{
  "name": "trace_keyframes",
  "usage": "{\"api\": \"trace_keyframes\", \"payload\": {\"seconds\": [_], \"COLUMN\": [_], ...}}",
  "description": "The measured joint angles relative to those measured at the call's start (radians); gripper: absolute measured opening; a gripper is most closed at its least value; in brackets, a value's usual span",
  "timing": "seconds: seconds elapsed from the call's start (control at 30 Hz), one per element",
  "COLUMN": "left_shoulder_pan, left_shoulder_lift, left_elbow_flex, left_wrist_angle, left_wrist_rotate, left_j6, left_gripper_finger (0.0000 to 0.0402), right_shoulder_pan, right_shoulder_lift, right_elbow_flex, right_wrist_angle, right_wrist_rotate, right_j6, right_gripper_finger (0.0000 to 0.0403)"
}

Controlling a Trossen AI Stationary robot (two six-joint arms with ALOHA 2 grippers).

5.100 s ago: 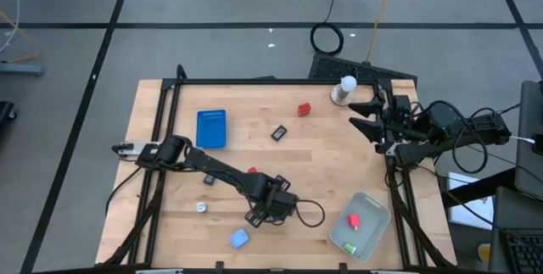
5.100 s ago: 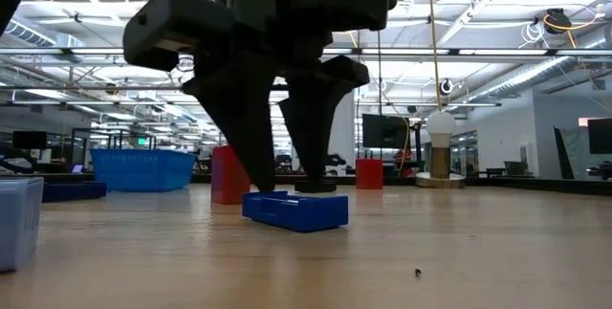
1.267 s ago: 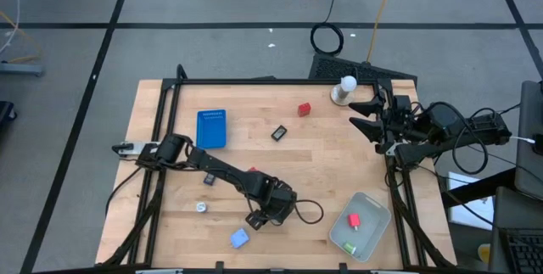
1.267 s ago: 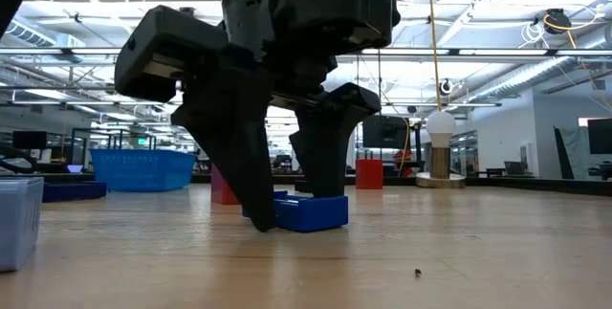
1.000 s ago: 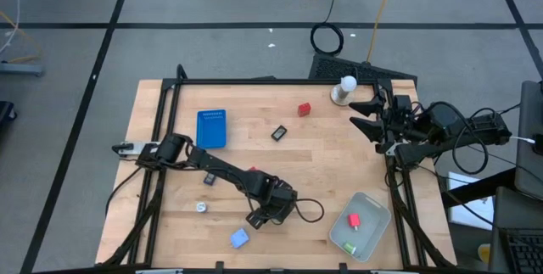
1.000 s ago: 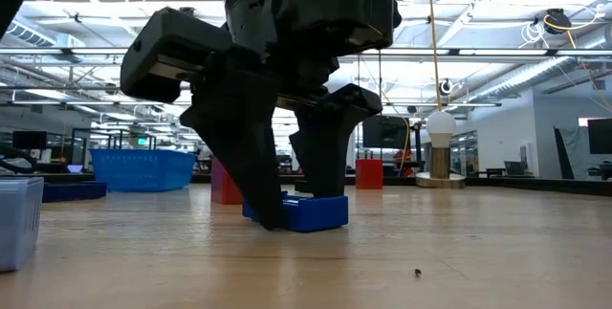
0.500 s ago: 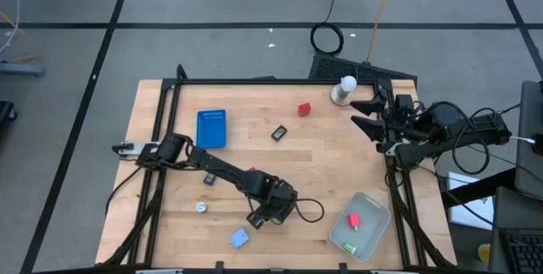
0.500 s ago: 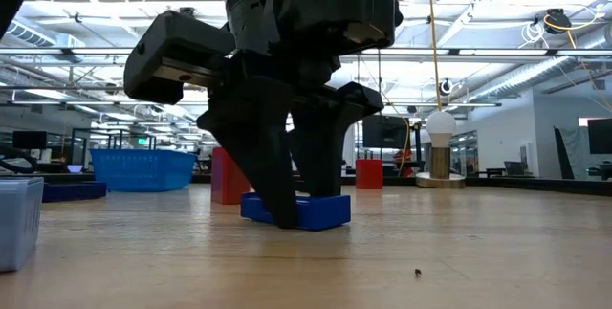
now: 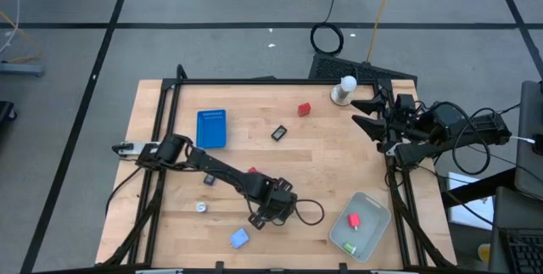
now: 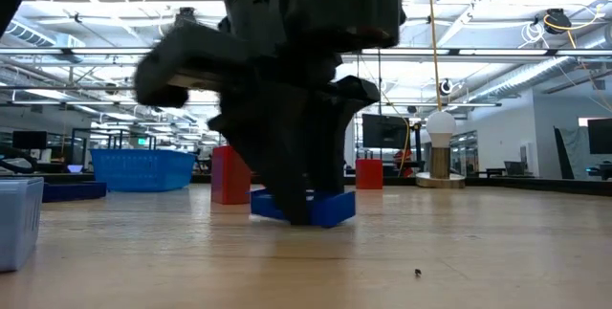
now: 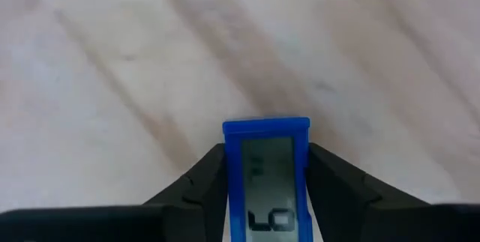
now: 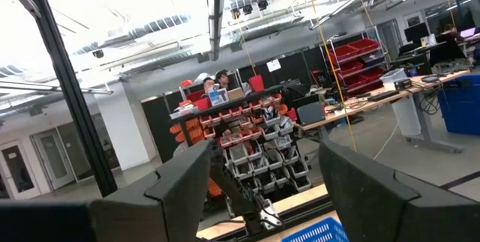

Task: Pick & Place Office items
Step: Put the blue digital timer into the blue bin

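My left gripper stands low over the near middle of the table, shut on a flat blue piece with a small grey window. In the low view that blue piece sits at table height under the dark fingers. Other office items lie loose: a red block, a black binder clip, a silvery piece, a blue bit and a small black piece. My right gripper waits open above the far right corner. My left gripper pinches the blue piece between its two fingers, one on each long side. The fingers come from above, pointing down, and lie along its length. The piece lies flat at the table top; whether it is lifted clear, I cannot tell.
A translucent tray at the near right corner holds a red piece and a green piece. A blue basket sits far left. A white knob-topped stand is at the far edge. A black frame rims the table.
My left gripper's fingers have closed in from both sides of the blue piece and taken hold of it. In the low view the piece has shifted slightly to the picture's right. The right arm has kept still.
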Motion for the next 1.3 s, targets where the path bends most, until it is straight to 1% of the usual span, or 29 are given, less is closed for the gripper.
{"api": "trace_keyframes", "payload": {"seconds": [0.13, 0.23, 0.43, 0.57, 0.77, 0.9, 1.0, 1.2, 1.3], "left_shoulder_pan": [0.005, 0.006, 0.026, 0.051, 0.11, 0.158, 0.199, 0.285, 0.313], "left_shoulder_lift": [0.007, 0.005, 0.004, 0.003, 0.001, 0.0, -0.004, -0.048, -0.097], "left_elbow_flex": [0.053, 0.116, 0.268, 0.379, 0.511, 0.558, 0.563, 0.563, 0.563], "left_wrist_angle": [-0.001, -0.005, -0.076, -0.141, -0.29, -0.407, -0.48, -0.611, -0.641], "left_wrist_rotate": [-0.102, -0.193, -0.289, -0.364, -0.477, -0.542, -0.568, -0.57, -0.587], "left_j6": [-0.043, -0.065, -0.145, -0.202, -0.308, -0.383, -0.467, -0.746, -0.834], "left_gripper_finger": [0.0155, 0.0162, 0.0146, 0.0146, 0.0161, 0.0146, 0.0145, 0.0154, 0.0152], "right_shoulder_pan": [0.0, 0.0, 0.0, 0.0, 0.0, 0.0, 0.0, 0.0, 0.0], "right_shoulder_lift": [0.0, 0.0, -0.001, -0.012, -0.041, -0.06, -0.075, -0.102, -0.114], "right_elbow_flex": [0.0, 0.0, 0.0, 0.0, 0.0, 0.0, 0.0, 0.0, -0.001], "right_wrist_angle": [-0.001, -0.008, -0.025, -0.036, -0.044, -0.048, -0.076, -0.14, -0.167], "right_wrist_rotate": [0.0, 0.0, -0.002, -0.003, -0.008, -0.03, -0.03, -0.031, -0.031], "right_j6": [0.0, 0.0, 0.003, 0.003, 0.003, 0.007, 0.028, 0.034, 0.031], "right_gripper_finger": [0.0242, 0.0242, 0.0242, 0.0242, 0.0242, 0.0242, 0.0242, 0.0242, 0.0242]}}
